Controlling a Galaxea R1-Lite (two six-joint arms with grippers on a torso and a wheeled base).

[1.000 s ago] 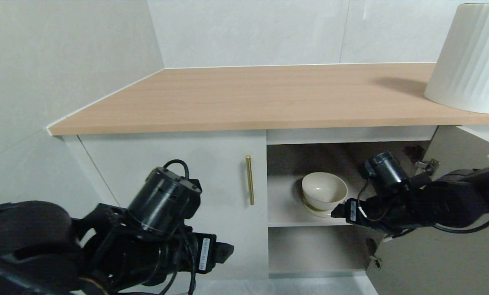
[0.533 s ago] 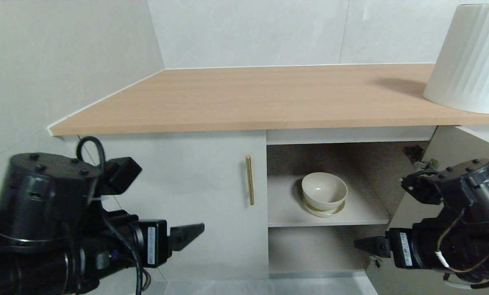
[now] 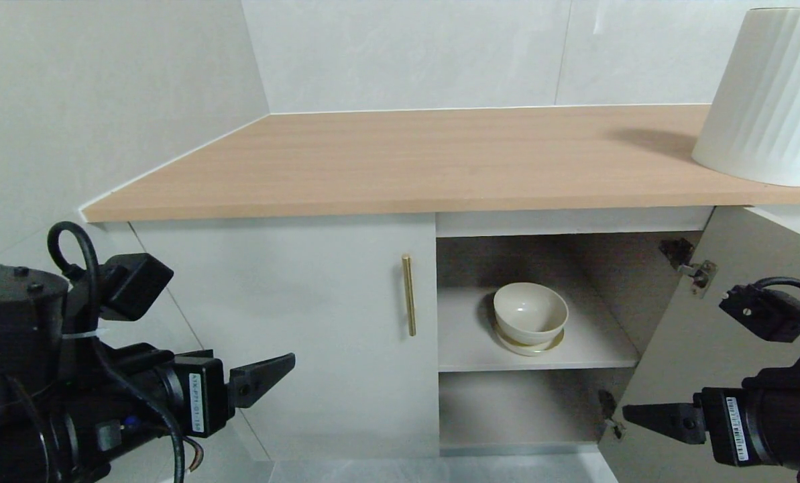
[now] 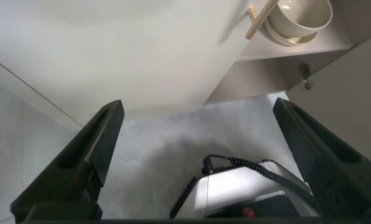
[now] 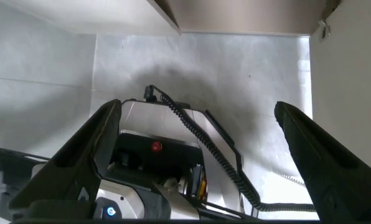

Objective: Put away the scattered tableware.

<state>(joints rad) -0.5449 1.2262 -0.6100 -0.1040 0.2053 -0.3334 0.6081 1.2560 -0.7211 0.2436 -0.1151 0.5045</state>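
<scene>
Lit brightly and evenly from overhead across the countertop (image 3: 400,161). Throws a soft shadow leftward from the white ribbed cylinder (image 3: 765,94). Dims inside the open cupboard (image 3: 507,258), with a small highlight in the bowl (image 3: 530,312) and shade at its left. Leaves a pale sheen on the floor (image 4: 173,143). Slants straight lines toward the head view's edges.
</scene>
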